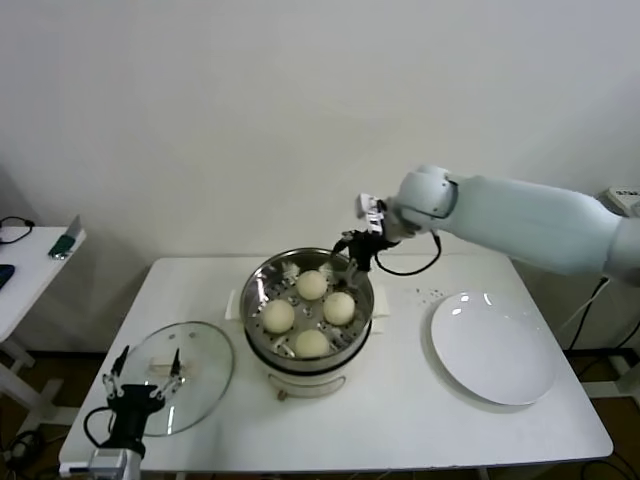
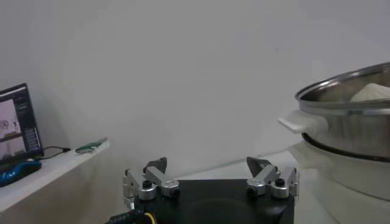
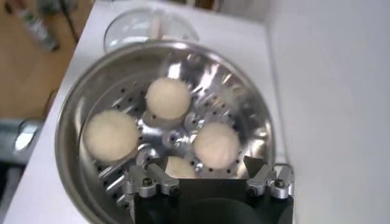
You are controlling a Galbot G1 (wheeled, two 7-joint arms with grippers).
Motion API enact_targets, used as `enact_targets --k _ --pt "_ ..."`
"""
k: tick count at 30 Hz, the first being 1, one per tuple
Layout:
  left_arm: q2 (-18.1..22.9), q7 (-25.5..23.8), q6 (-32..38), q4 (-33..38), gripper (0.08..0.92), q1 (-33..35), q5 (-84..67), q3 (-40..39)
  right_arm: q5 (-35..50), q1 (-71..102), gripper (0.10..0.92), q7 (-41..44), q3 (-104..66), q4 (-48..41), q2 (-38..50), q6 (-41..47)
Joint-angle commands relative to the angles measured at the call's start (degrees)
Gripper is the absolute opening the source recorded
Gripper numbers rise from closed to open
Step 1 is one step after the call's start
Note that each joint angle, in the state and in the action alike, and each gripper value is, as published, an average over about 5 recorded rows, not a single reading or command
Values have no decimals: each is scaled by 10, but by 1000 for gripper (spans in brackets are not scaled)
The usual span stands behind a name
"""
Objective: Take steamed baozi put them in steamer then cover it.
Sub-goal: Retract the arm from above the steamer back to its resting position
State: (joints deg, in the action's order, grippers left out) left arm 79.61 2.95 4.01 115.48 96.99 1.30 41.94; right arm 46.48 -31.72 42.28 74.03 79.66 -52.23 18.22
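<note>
Where perforated steel gleams, four smooth round baozi (image 1: 312,284) sit.

The steamer (image 1: 265,290) is polished, mirror-bright metal with a perforated floor, seated on a smooth white plastic-looking pot base (image 1: 310,378), and the four steamed baozi (image 1: 312,285) inside have a smooth, matt, pale cream skin. At about eight o'clock from it lies a clear, glossy glass lid (image 1: 205,365), and at about three o'clock a glossy white plate (image 1: 495,350) that catches highlights, both on the matt white counter (image 1: 400,420). The left claw (image 1: 146,377) and right claw (image 3: 209,176) show matt black bodies with dull silvery metal finger brackets.
</note>
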Motion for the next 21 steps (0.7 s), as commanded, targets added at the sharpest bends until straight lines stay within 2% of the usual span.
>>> enact_targets --k 1,7,13,16,21 --pt "4 0 1 4 823 -1 15 -1 -34 271 823 -204 -269 76 178 -163" --pt "9 1 12 7 823 -1 42 -3 -87 437 823 -296 -434 71 187 -260" --pt "14 4 16 13 823 2 89 -4 -142 631 823 -330 -662 76 147 -287" --pt "17 9 12 17 823 5 161 -2 -160 722 823 -343 -764 93 119 -292" --pt "9 17 -24 24 823 8 364 7 -190 824 823 -368 -858 132 93 -291"
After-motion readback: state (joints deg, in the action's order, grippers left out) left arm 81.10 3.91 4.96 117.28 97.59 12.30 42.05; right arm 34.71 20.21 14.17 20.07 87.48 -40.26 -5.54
